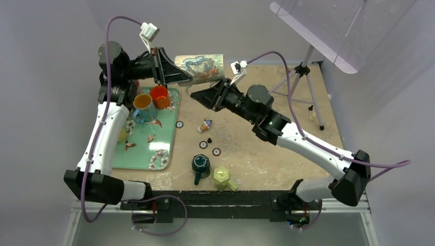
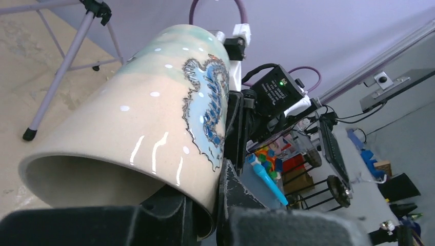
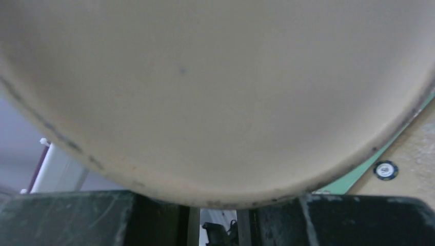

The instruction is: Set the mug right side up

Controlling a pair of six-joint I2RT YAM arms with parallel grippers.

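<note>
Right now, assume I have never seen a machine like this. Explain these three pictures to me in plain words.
These are two robot arms bolted to the near edge of a table. The wide picture looks down from above. The other two come from a small camera on each wrist.

The left end effector has the rim of a dragon-patterned mug between its fingers. The mug is held off the table, lying sideways. The right end effector seems to be letting go of the mug, but its camera shows little except beige glaze.

On the table are a green tray carrying an orange cup and a blue cup, a dark green vessel, a yellow-green vessel and a tripod.
</note>
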